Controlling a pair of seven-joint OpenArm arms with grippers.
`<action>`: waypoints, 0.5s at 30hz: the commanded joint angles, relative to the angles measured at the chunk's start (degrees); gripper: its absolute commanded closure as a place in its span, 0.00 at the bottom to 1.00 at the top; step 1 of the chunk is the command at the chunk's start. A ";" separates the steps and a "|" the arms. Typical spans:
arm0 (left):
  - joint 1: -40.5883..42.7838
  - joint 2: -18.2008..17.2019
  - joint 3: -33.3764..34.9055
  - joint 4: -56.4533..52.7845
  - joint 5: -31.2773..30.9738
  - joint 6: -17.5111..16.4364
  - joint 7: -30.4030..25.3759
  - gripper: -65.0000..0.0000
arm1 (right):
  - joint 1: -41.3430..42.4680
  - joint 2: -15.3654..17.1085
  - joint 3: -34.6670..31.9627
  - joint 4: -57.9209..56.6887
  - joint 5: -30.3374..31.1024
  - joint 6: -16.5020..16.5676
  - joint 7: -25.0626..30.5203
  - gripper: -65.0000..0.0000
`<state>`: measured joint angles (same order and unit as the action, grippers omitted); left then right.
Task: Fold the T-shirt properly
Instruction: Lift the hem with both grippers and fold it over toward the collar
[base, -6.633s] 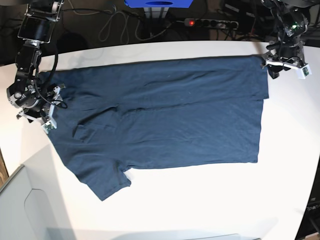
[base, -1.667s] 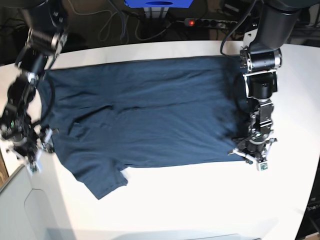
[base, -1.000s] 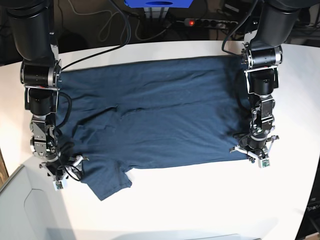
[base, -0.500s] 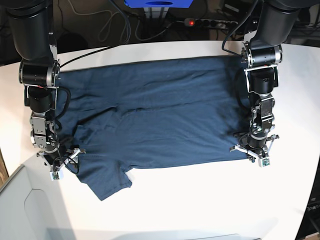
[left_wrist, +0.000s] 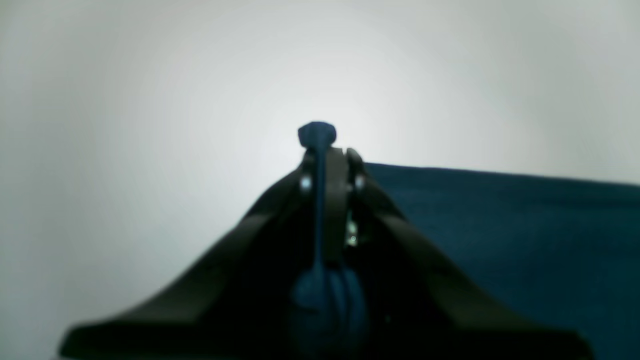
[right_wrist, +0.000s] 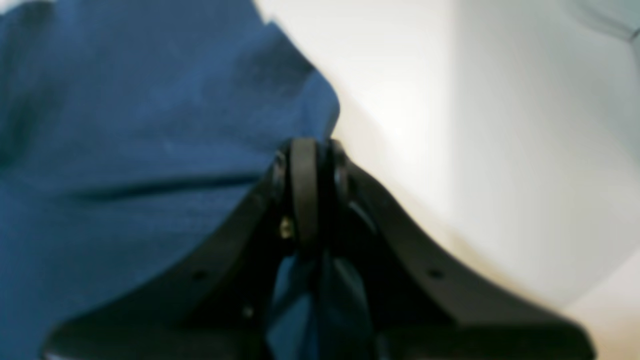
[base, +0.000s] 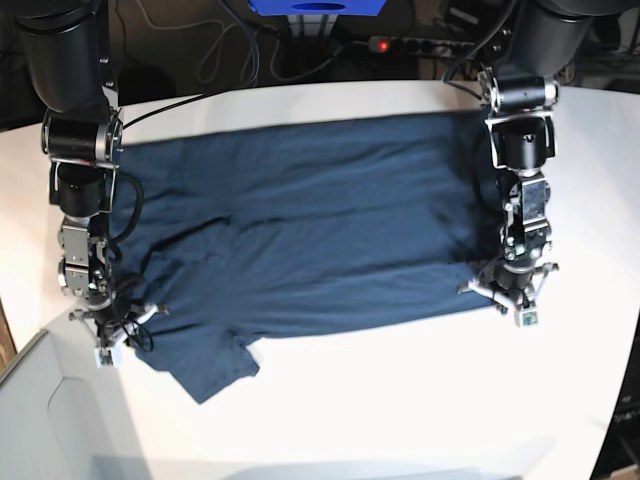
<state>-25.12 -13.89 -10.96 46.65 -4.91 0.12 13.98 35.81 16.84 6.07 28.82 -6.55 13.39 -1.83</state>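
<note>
So over on the left side of the base view, the right gripper (base: 108, 325) is down at the table, jaws pinched together on the dark navy-blue short-sleeved cotton T-shirt (base: 310, 235), right at the edge above the sleeve that sticks out toward the front. In the right wrist view you can see blue cloth bunched between the black fingers (right_wrist: 305, 190), with the rest of the shirt spreading off to the left and bare tabletop to the right.

The shirt itself lies spread out flat across the middle of the round white table (base: 400, 400), lengthwise from one arm to the other, with some wrinkles near the left half.

On the right side of the base view, the left gripper (base: 512, 300) sits at the shirt's front corner on that end, also clamped on it. The left wrist view shows a thin strip of navy fabric squeezed between the closed fingers (left_wrist: 345, 170) with a little nub poking out past the tips, shirt lying off to the right.
</note>
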 joint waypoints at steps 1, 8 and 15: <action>-0.50 -0.66 -1.30 4.82 -0.32 0.10 -0.40 1.00 | 0.10 1.14 1.54 4.10 0.35 -0.24 0.29 1.00; 7.06 -0.66 -4.03 22.31 -6.04 0.10 6.99 1.00 | -11.24 0.61 7.08 27.49 0.35 -0.16 -7.45 1.00; 16.99 -0.75 -4.20 36.20 -9.47 0.36 7.52 1.00 | -24.60 0.08 9.45 47.27 0.35 -0.16 -11.05 1.00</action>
<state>-6.37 -13.98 -14.94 81.73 -14.13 0.64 23.35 9.58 15.70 15.03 75.20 -6.63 13.65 -14.41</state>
